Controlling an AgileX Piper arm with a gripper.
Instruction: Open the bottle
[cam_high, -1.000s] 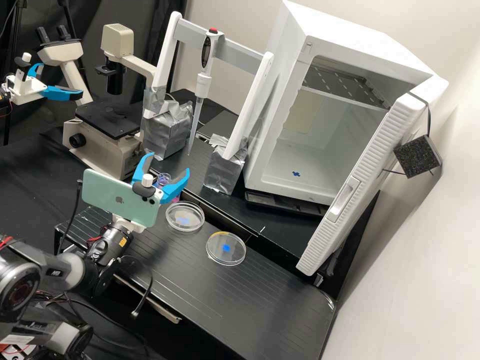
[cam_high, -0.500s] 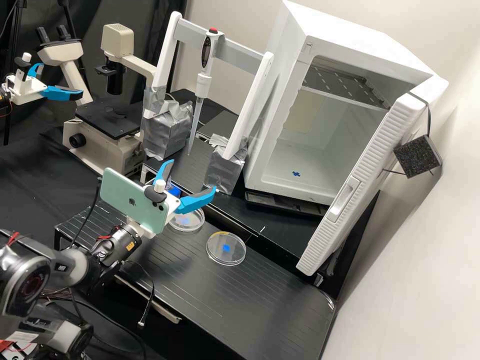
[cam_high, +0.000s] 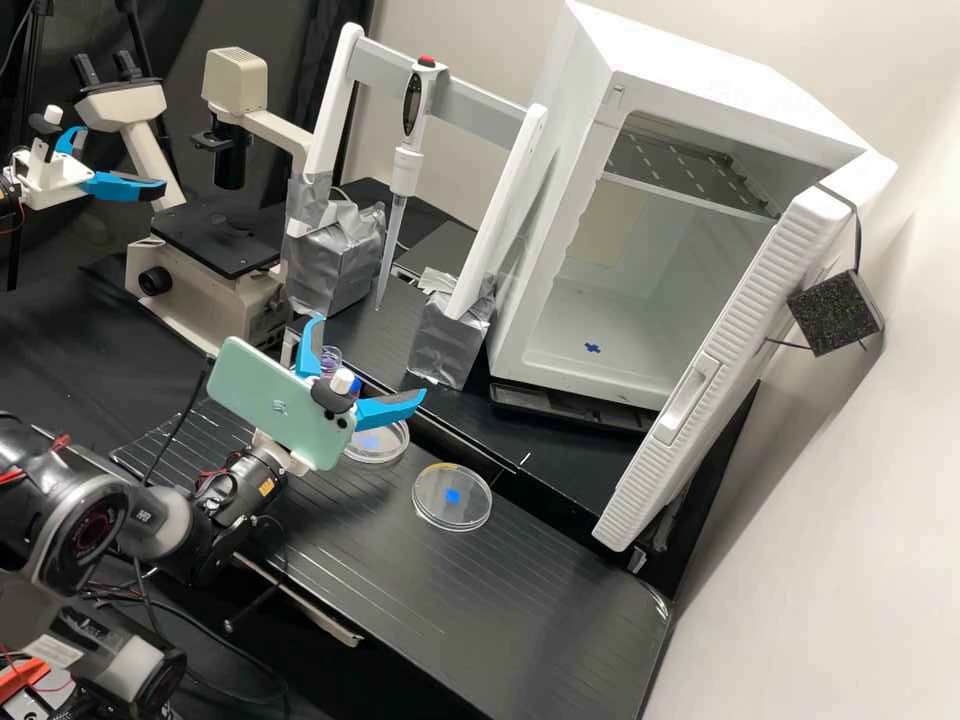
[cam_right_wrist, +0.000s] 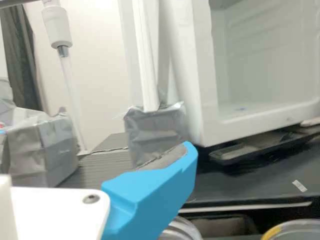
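Over the black ribbed surface (cam_high: 520, 570), the white-and-blue plastic claw (cam_high: 368, 358) is spread wide; behind it, mostly hidden, the bottle (cam_high: 354, 388) seems capped in blue. Approach nearly done; gripping, unscrewing remain.

I record a clear dish (cam_high: 472, 512) lying flat on the dark surface (cam_high: 520, 590), yellow at its rim, and a second dish (cam_high: 388, 448) near it. Beyond, I find a pipette (cam_high: 407, 166) tip down at the crossbar of a white frame (cam_high: 490, 105), whose legs stand in silver-wrapped bases (cam_high: 447, 342). To one side I note a beige microscope (cam_high: 215, 290); to the other, a white cabinet (cam_high: 690, 90), door (cam_high: 745, 265) open, metal shelf (cam_high: 680, 168) inside, blue mark (cam_high: 592, 348) on its floor
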